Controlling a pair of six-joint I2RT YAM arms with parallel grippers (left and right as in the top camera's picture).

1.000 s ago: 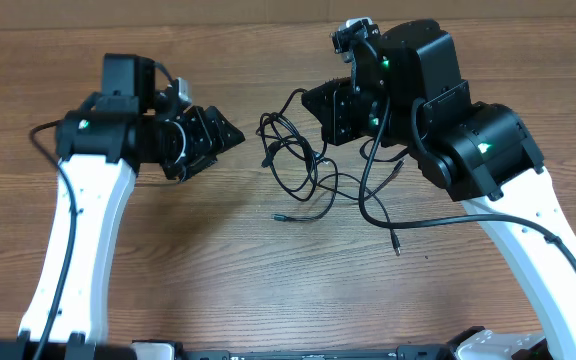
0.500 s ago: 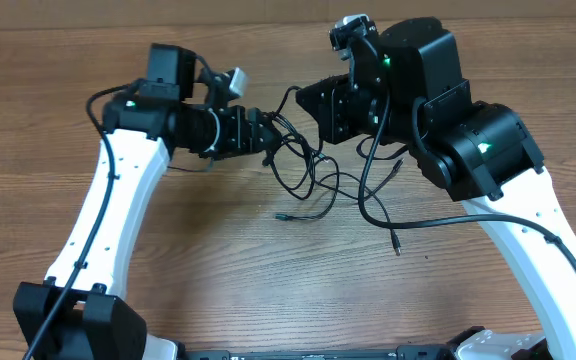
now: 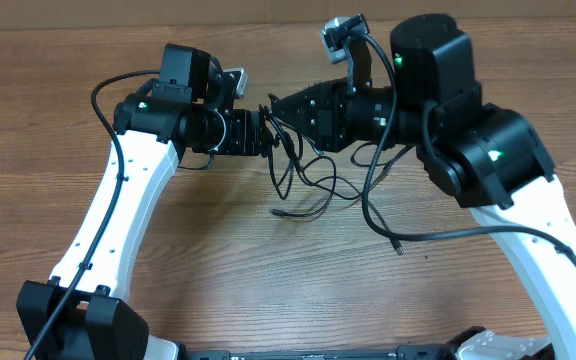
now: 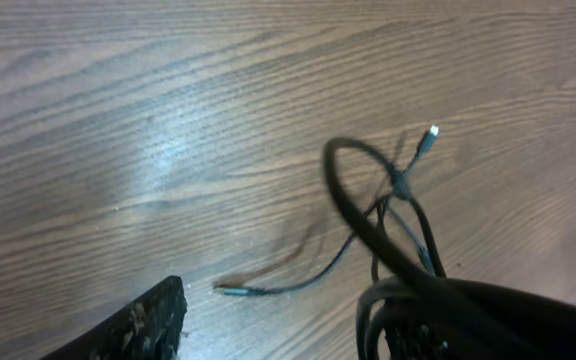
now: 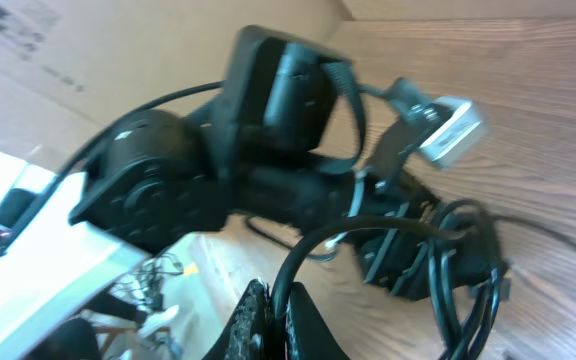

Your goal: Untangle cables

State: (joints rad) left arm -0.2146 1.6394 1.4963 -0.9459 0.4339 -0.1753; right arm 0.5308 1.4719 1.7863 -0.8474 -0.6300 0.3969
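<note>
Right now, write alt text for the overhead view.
The right gripper is shut on a strand of the tangled thin black cables over a wooden table. The left gripper, open, points in beside it.

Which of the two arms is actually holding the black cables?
The right arm: its fingers are shut on a cable loop; the left arm's fingers stand open, cable strands near them.

The left claw (image 3: 261, 134) and right claw (image 3: 280, 108) are at different heights above tangled black cables (image 3: 313, 180) on the wooden tabletop (image 3: 218, 260).
</note>
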